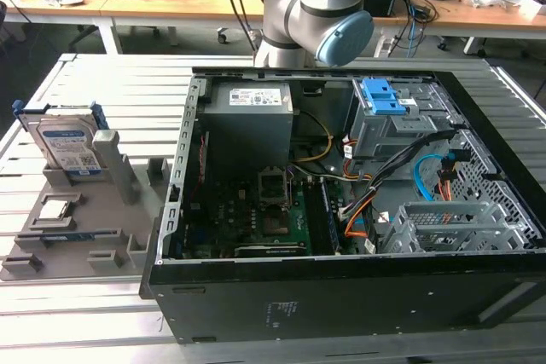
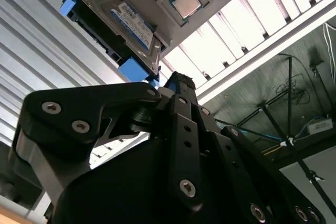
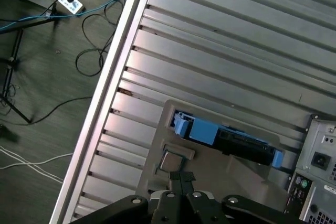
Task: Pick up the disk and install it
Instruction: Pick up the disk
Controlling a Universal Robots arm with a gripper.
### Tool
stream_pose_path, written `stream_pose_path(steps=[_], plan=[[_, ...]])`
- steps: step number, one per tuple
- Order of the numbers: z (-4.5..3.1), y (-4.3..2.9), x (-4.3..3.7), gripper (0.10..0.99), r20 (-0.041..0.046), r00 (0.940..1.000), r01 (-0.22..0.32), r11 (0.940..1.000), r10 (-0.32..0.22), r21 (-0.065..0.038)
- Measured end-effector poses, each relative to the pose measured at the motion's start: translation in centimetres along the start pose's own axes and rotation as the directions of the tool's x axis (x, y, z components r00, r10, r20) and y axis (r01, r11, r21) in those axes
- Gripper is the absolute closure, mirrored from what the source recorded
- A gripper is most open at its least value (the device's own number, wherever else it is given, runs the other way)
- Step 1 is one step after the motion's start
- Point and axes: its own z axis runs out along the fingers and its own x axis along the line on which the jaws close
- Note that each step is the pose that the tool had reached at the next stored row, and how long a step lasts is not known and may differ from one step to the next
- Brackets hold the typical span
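Over at the exterior view's left, the disk (image 1: 66, 144) stands on edge in a grey fixture (image 1: 77, 240) on the slatted table (image 1: 85, 330), well apart from the open computer case (image 1: 341, 296) to its right. In the first wrist view the gripper (image 3: 181, 176) is clenched on nothing. The disk's long edge runs crosswise ahead of its tips, untouched. The drive cage (image 1: 388, 117) sits far right inside the case.

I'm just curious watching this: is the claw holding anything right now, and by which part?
Nothing is held. The claw is empty, and the disk stands upright in its grey holder, apart from it.
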Motion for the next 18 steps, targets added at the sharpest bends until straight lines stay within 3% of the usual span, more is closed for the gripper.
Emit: stream_pose_path(steps=[5,8,14,18], plan=[[0.0,0.02,0.0,0.98,-0.0004,0.9983,0.059,0.9983,-0.059,0.0],[-0.01,0.01,0.0,0.98,-0.0006,0.9943,0.106,0.9943,-0.106,-0.001],[-0.01,0.01,0.0,0.98,-0.0007,0.9813,0.193,0.9813,-0.193,-0.002],[-0.01,0.01,0.0,0.98,-0.0007,0.968,0.251,0.968,-0.251,-0.002]])
